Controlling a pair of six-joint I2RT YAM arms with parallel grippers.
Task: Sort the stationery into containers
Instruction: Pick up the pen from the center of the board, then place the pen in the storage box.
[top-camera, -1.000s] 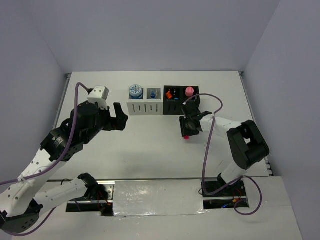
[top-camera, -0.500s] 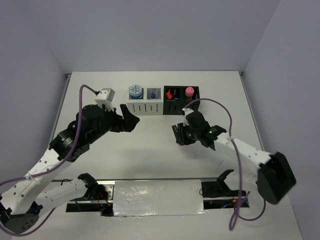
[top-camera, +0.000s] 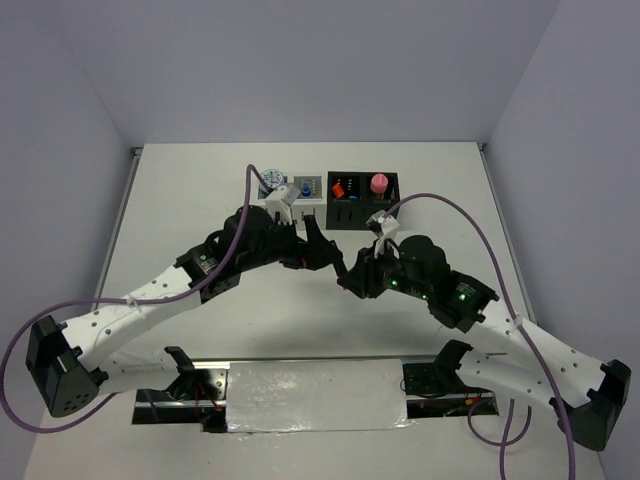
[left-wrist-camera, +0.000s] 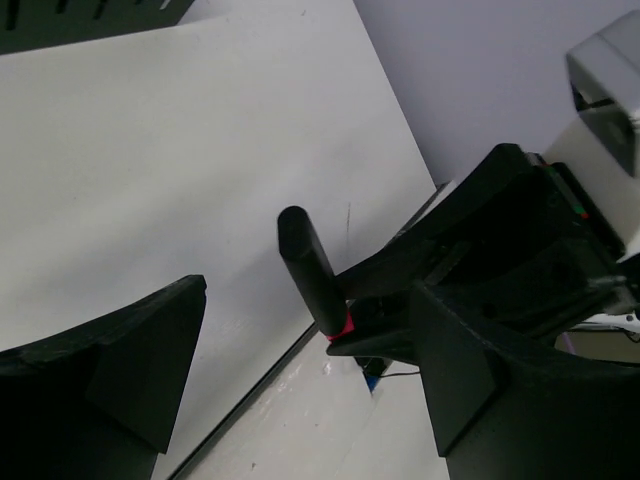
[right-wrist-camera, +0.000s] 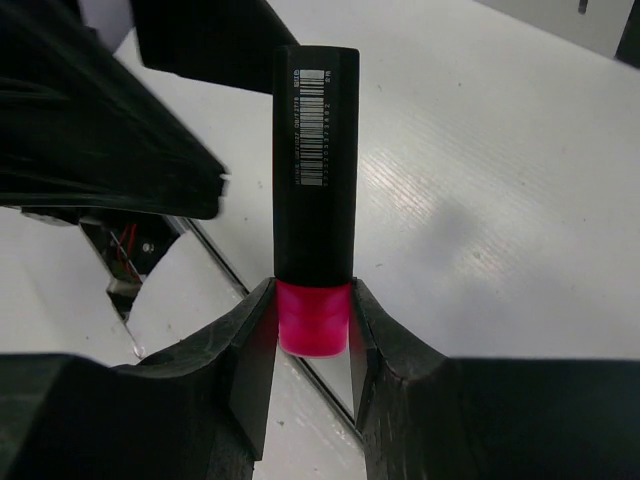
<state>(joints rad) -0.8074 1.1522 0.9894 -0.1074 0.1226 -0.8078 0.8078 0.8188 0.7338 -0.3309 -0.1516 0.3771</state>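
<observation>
1. White table with pale walls all round. Both arms reach into the middle, well in front of the organisers at the back.
2. Right gripper is clamped on a black highlighter. It pinches it at the pink cap, so the black body sticks out past the fingers with the barcode facing the wrist cam.
3. The highlighter is up off the table, in the air between the two grippers.
4. Left gripper is spread wide and holds nothing. Its wrist cam shows the highlighter's free end poking into the gap, touching neither finger as far as I can tell.
5. White organiser at the back: patterned disc in the left compartment, blue-capped tube in the right. The left arm hides part of its front.
6. Black organiser sits just beside it on the right. There's something orange in its left compartment and a pink cylinder in the right.
</observation>
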